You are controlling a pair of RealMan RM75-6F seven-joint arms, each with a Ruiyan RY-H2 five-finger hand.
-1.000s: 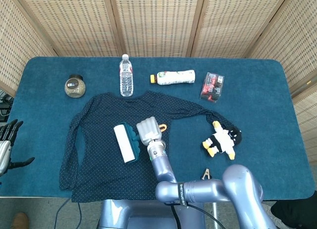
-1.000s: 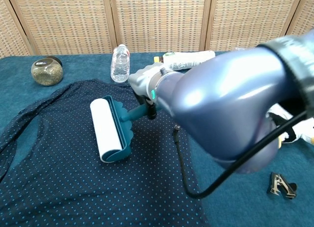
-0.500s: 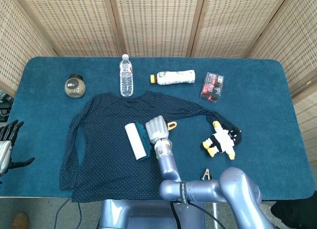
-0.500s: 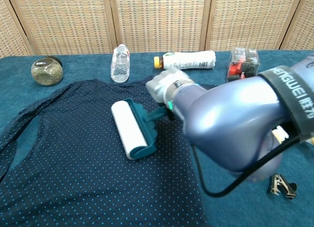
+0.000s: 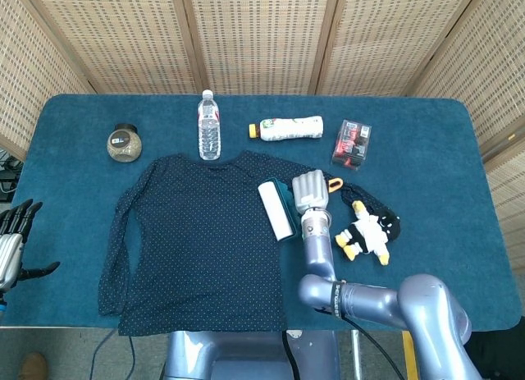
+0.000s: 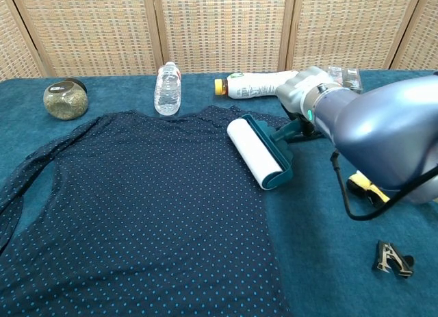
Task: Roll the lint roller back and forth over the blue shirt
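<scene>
The dark blue dotted shirt (image 5: 193,240) (image 6: 137,207) lies flat on the blue table. My right hand (image 5: 311,191) (image 6: 306,96) grips the teal handle of the lint roller (image 5: 276,210) (image 6: 256,153). The white roll rests on the shirt's right edge, near the right sleeve. My left hand (image 5: 11,240) shows at the far left edge of the head view, off the table, its fingers spread and holding nothing. The chest view does not show it.
Along the back stand a jar (image 5: 124,143), a water bottle (image 5: 209,127), a lying white bottle (image 5: 289,128) and a clear box (image 5: 353,144). A penguin plush (image 5: 368,231) lies right of the roller. A black clip (image 6: 393,258) sits at the front right.
My right hand has carried the lint roller rightward across the shirt, from its middle to its right edge. The left hand has stayed put.
</scene>
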